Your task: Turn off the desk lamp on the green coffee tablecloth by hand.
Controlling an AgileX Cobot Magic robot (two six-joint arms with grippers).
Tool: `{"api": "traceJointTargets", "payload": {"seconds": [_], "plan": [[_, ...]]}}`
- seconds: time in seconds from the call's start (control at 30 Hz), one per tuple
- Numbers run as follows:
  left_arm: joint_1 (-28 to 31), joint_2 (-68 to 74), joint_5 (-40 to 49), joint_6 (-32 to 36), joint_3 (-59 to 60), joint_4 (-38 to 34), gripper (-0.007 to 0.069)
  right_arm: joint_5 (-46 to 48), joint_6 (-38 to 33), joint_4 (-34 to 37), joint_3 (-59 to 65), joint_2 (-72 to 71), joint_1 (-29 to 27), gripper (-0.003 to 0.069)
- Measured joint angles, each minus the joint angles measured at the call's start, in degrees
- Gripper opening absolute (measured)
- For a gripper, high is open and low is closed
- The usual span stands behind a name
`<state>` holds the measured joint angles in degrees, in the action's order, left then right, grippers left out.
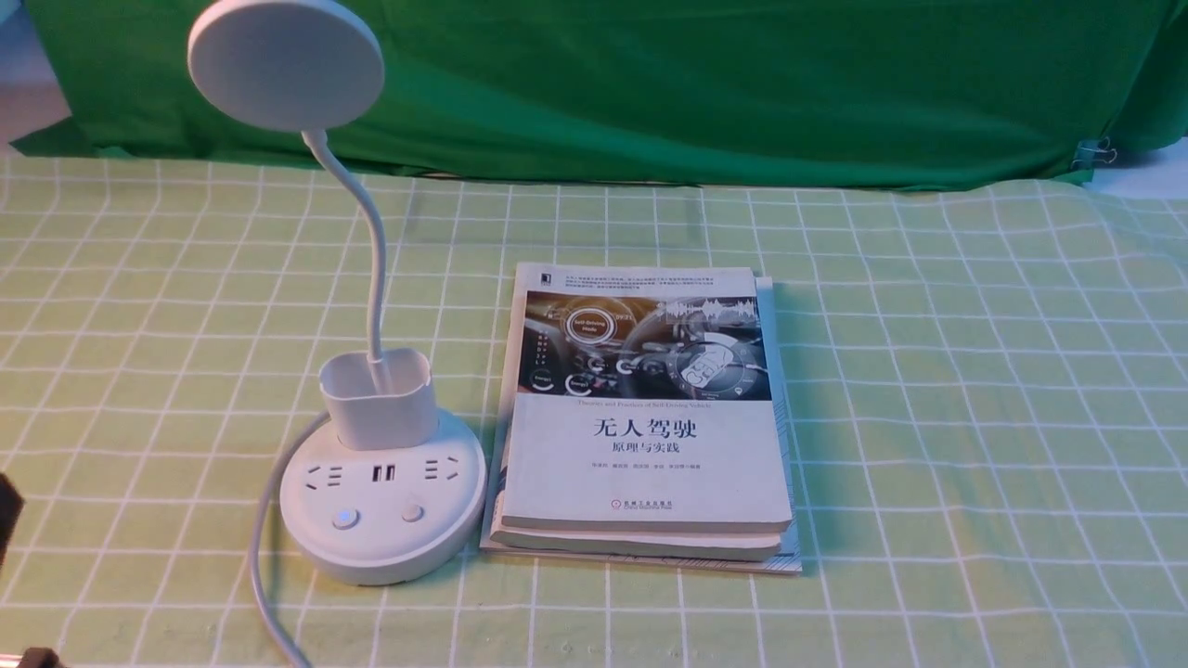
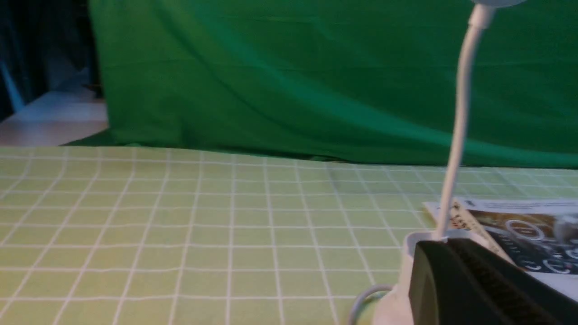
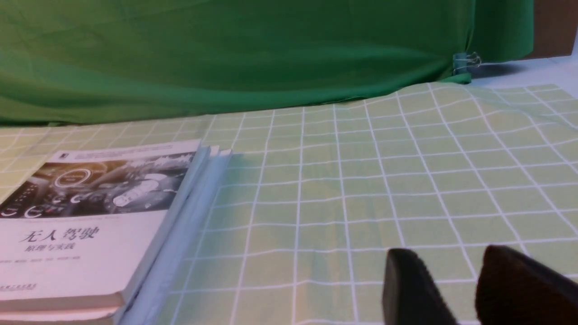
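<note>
The white desk lamp (image 1: pixel 380 492) stands on the green coffee tablecloth (image 1: pixel 928 390) at the left. Its disc head (image 1: pixel 286 63) is raised on a bendy neck above the cup (image 1: pixel 379 397). The round base has two buttons; the left button (image 1: pixel 345 518) glows faintly blue. In the left wrist view my left gripper (image 2: pixel 447 243) has its fingers pressed together, empty, just in front of the lamp's cup (image 2: pixel 408 246). In the front view only a dark edge of it (image 1: pixel 6 515) shows, left of the base. My right gripper (image 3: pixel 447 259) is open and empty over bare cloth.
A stack of books (image 1: pixel 645 427) lies right of the lamp base, and shows in the right wrist view (image 3: pixel 95 221). The lamp's cord (image 1: pixel 264 575) runs off the front edge. A dark green backdrop (image 1: pixel 696 83) hangs behind, held by a clip (image 1: pixel 1095 153).
</note>
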<state>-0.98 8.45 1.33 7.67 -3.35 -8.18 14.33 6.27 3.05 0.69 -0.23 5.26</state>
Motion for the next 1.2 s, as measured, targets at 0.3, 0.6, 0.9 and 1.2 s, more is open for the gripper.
{"api": "traceJointTargets", "payload": {"seconds": [0.3,0.6,0.9,1.2], "plan": [[2.65,-8.37,11.05,-3.97,3.74,-0.94,0.0001,-0.26,-0.08,0.00,0.00,0.00,0.00,0.0238],[2.65,-8.58,12.16,-4.45,3.79,-0.99,0.0001,-0.20,-0.03,0.00,0.00,0.00,0.00,0.0239],[2.65,-8.58,12.20,-4.45,3.79,-0.99,0.0001,-0.20,-0.10,0.00,0.00,0.00,0.00,0.0239],[2.65,-8.58,12.20,-4.45,3.79,-0.99,0.0001,-0.20,-0.10,0.00,0.00,0.00,0.00,0.0239]]}}
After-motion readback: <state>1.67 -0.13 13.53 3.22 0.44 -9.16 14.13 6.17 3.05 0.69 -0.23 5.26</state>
